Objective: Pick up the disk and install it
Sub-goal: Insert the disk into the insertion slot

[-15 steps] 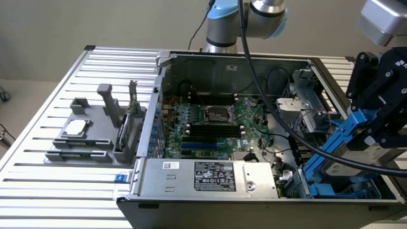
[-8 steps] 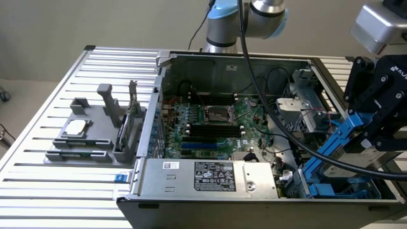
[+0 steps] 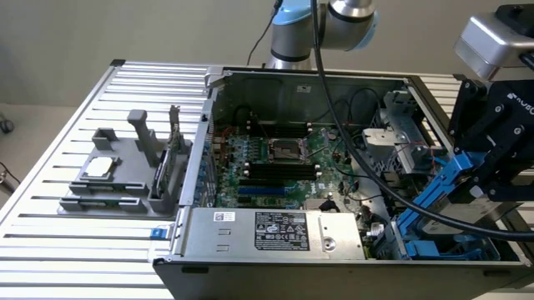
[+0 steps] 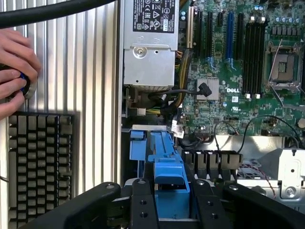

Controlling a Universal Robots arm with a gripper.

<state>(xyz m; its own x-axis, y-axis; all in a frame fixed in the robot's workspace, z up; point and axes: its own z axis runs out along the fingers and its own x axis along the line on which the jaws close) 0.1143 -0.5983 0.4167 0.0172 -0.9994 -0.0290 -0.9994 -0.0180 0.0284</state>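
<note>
Black fingers (image 4: 143,202) of the gripper (image 4: 171,202) stand clamped on the blue carrier of the disk (image 4: 167,164), which hangs tilted above the drive bay (image 3: 434,250) in the corner of the case (image 3: 309,74) on the exterior view's right, beside the power supply (image 3: 276,231). Doing this well likely means squaring the carrier with the bay's rails and easing it down slowly, clear of the loose cables (image 4: 178,95).
</note>
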